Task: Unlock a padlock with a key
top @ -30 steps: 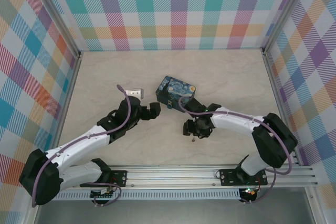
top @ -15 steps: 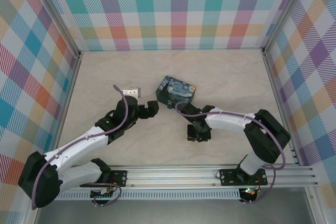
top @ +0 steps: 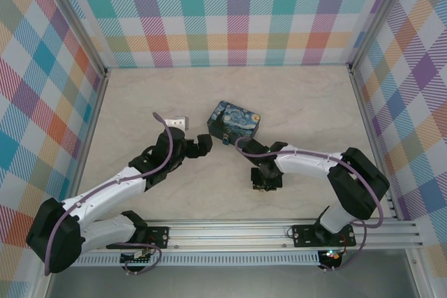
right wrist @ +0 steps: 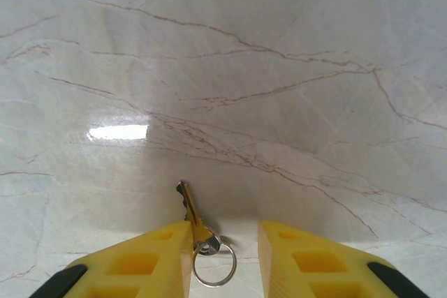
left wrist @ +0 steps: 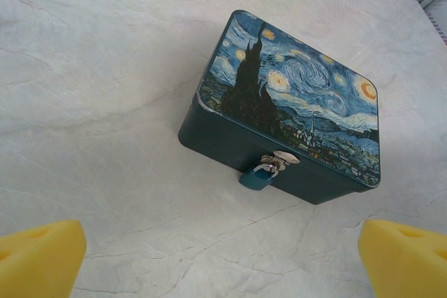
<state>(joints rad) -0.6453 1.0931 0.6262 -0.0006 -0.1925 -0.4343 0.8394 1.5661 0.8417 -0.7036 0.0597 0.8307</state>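
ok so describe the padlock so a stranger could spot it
Find the tin box with the swirly night-sky lid on the marbled table. A silver latch sits on its dark side wall, and the padlock hangs from it: tiny, teal, far smaller than the box.

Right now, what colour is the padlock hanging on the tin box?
The padlock is teal-blue; clearest in the left wrist view.

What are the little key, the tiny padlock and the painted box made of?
The key looks like metal, brassy and slightly shiny, on a thin silvery wire ring. The padlock has a teal body, painted metal or plastic, hard to tell, with a shiny silver loop. The box is probably tin: thin smooth walls, rounded corners, glossy printed swirly-sky picture.
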